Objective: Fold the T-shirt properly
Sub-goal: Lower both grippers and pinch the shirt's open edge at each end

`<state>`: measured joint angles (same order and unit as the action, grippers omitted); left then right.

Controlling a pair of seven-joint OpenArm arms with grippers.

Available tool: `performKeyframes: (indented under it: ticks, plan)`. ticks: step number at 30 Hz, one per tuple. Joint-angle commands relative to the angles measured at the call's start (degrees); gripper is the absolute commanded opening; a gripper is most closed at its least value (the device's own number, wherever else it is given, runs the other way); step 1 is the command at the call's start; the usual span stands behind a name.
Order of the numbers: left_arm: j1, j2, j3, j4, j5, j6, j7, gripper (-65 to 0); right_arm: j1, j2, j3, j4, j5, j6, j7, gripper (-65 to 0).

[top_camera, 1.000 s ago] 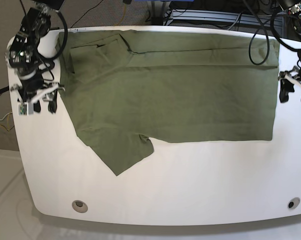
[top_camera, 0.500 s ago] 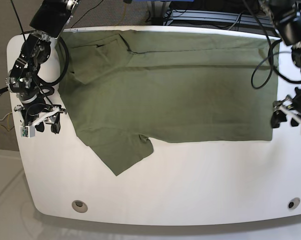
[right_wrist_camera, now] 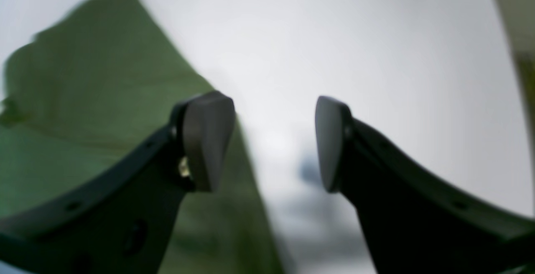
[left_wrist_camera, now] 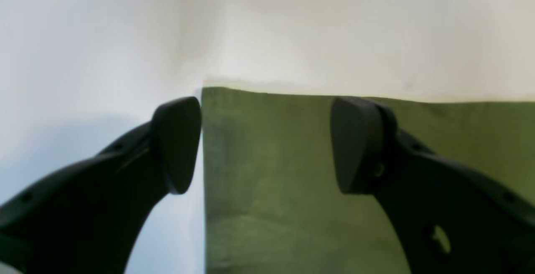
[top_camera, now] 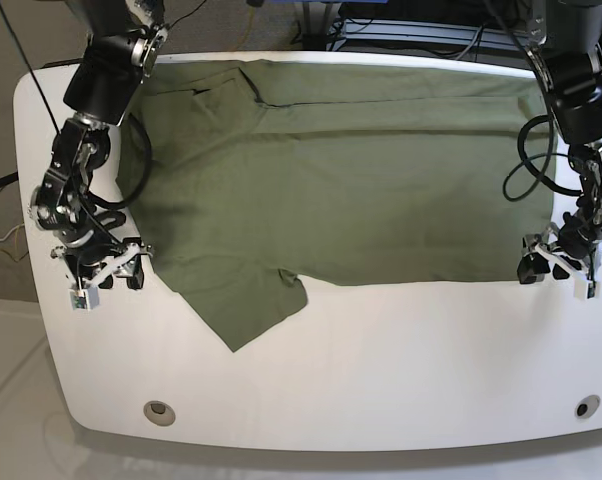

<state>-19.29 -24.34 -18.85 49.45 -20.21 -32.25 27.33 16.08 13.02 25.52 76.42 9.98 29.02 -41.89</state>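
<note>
Olive cloth covers most of your table (top_camera: 381,370): the T-shirt (top_camera: 361,180) lies spread flat from the far edge toward the middle, one sleeve (top_camera: 246,310) pointing at the near edge. Your left gripper (top_camera: 555,272) hangs at the shirt's near corner by the table's right edge, jaws apart and empty; from its wrist view one finger (left_wrist_camera: 177,142) sits over bare table, the other over cloth. Your right gripper (top_camera: 108,281) hovers just beside the shirt's edge near the table's left edge, jaws apart, holding nothing.
</note>
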Motion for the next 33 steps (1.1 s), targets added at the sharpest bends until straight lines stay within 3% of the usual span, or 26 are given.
performKeyframes:
  ticks: [1,8,10,22,33]
  plan:
    - [-4.4,-1.8,2.5,-3.1,-0.6,0.2,-3.7,-21.2,3.5,1.6,-0.9,-4.5,-1.4,-0.5,1.1,-31.1]
    - [-6.4,-2.2,4.7,-5.1,-1.2,1.2,-3.8,-20.4,5.3,2.0,-2.4,-9.1,-1.7,-0.4,1.8,-31.1]
    - [-5.9,-2.3,4.8,-5.7,-1.3,3.2,-3.5,-19.9,6.2,1.9,-1.0,-11.5,-0.1,-0.1,3.0,-31.3]
    - [-6.1,-1.7,2.9,-5.9,-0.5,7.3,-3.4,-19.6,5.4,1.9,0.1,-12.2,1.7,0.0,3.3,-30.8]
    - [-4.5,-1.6,2.8,-6.1,-1.1,6.2,-3.1,-19.4,4.5,0.0,-0.4,-12.0,1.3,0.6,3.2,-31.2]
